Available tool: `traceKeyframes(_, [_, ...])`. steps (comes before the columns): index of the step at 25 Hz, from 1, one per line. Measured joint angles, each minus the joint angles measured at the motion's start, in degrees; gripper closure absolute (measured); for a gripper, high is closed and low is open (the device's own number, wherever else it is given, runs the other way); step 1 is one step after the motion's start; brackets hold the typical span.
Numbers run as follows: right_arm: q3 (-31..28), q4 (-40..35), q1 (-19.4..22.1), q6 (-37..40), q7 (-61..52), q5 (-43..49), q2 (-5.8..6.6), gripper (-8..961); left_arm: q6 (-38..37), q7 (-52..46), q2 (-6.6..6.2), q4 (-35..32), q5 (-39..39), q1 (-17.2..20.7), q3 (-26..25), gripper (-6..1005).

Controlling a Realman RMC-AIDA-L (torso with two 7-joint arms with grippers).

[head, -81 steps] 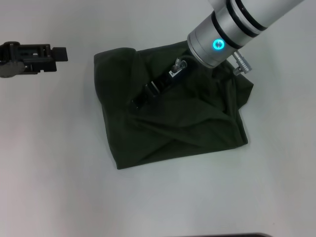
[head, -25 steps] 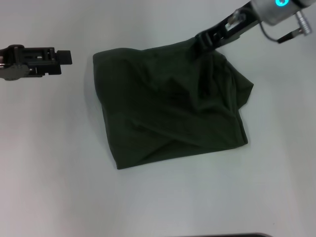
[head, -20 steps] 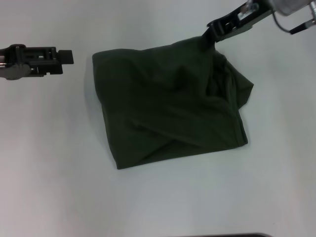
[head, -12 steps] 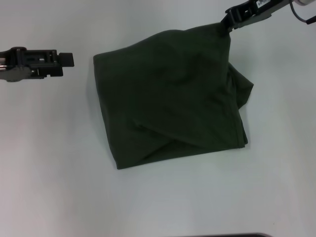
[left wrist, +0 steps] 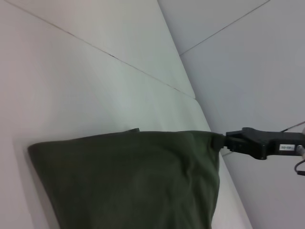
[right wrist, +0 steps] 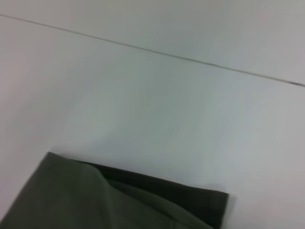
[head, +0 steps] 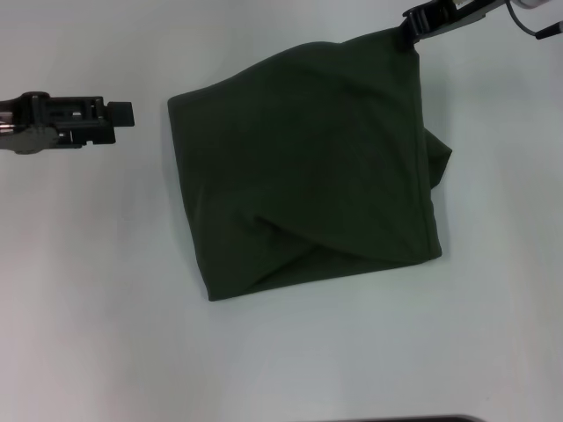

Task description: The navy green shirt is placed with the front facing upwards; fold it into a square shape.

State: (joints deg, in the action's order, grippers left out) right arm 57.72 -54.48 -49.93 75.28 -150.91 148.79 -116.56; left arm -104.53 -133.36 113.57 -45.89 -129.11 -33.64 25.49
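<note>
One corner of the navy green shirt [head: 303, 167] sits pinched in the right gripper [head: 413, 25]. We'd pull gently, keeping edges square. Left gripper [head: 113, 114] idles aside; grip unclear.

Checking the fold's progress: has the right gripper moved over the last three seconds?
Yes. The right gripper, shut on the dark olive-green cotton shirt, went from above the shirt's middle to its far right corner, lifting it.
</note>
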Motion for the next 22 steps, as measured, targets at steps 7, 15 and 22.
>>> traceKeyframes(7, [0.84,4.13,-0.44,-5.36,0.04,0.79,-0.3,927,-0.04,0.03,0.04,0.01,0.0,0.18,0.08,278])
traceKeyframes(15, [0.91,6.52,-0.47,-11.17,-0.07,1.96,-0.55,786,-0.06,0.14,0.15,0.02,0.0,0.22,0.09,277])
traceKeyframes(22, [-2.23,3.43,0.25,-9.13,0.01,0.8,0.44,572,-0.04,0.65,0.15,0.1,0.16,0.22,0.08,277])
